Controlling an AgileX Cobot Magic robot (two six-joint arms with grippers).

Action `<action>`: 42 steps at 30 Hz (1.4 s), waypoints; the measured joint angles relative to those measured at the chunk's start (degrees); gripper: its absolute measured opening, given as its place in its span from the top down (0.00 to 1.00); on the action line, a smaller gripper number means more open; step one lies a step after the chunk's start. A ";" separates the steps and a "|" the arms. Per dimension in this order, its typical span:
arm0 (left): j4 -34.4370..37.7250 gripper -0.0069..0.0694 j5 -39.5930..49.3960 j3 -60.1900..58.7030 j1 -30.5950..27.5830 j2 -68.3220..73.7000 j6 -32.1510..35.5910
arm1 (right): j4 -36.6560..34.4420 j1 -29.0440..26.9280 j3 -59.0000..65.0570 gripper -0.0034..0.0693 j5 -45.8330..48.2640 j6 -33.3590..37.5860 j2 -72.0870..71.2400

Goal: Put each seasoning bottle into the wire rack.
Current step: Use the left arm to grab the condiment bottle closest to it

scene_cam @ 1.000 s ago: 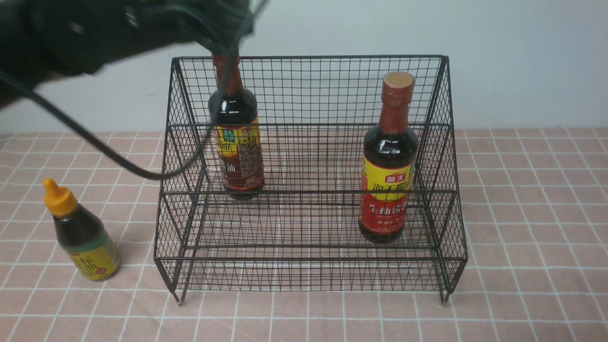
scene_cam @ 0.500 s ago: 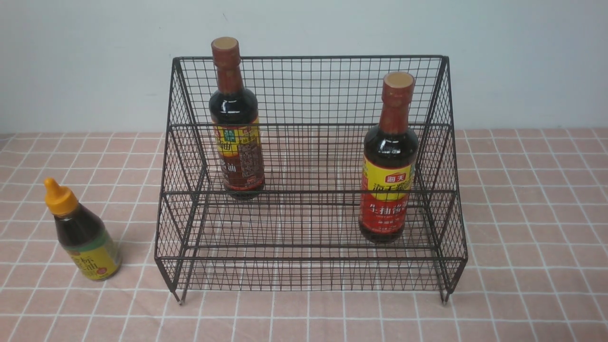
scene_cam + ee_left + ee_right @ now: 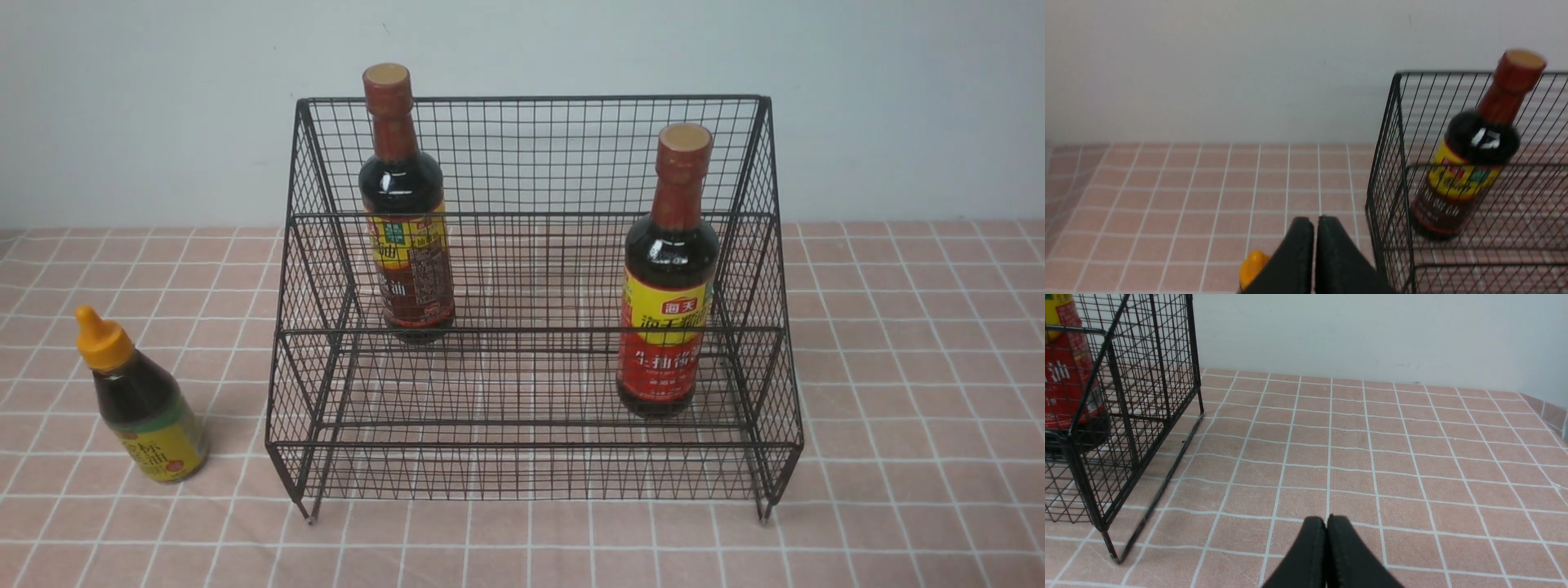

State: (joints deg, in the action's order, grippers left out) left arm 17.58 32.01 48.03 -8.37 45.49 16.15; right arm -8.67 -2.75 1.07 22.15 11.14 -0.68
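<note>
Bottles come first: two tall ones already stand upright in the rack (image 3: 531,469), the brown-label bottle (image 3: 408,245) on a back tier at its left side, the red-label bottle (image 3: 665,335) one tier lower at the right. We judge they are set well apart, near the ends, so that the middle and the front tier are free for the last one. The short bottle (image 3: 145,404) is not yet in. It stands upright on the tablecloth (image 3: 898,367), near the rack's left wall and clear of it, with its orange cap (image 3: 1251,267) uppermost. That leaves its neck and shoulders open to a grasp from the side or from above.

Our left gripper (image 3: 1314,255) has its fingers (image 3: 1300,261) pressed together on nothing. Its wrist camera looks past the orange cap toward the rack's left wall, so we take it to hang above and a little in front of the short bottle. Our right gripper (image 3: 1326,549) is likewise closed and empty, low over bare cloth beside the rack's right wall. Neither arm shows in the front view. We judge the left arm to be the one placed for the remaining pick, and its fingers must part first.
</note>
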 joint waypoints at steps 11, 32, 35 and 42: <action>0.45 0.73 -17.10 -7.94 0.00 7.26 0.81 | 0.00 0.00 0.00 0.97 0.00 0.00 0.00; 1.04 0.13 -27.77 -7.94 0.00 30.32 0.81 | -0.06 0.00 0.00 0.97 0.00 0.00 0.00; 1.04 0.13 -27.77 -7.94 0.00 31.53 0.81 | -0.06 0.00 0.00 0.97 0.00 0.00 0.00; 1.07 0.38 -27.72 -7.94 0.00 32.97 0.81 | -0.06 0.00 0.00 0.97 0.00 0.00 0.00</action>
State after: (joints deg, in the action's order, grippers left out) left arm 18.65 4.30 40.10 -8.37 78.46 16.96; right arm -8.73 -2.75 1.07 22.15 11.14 -0.68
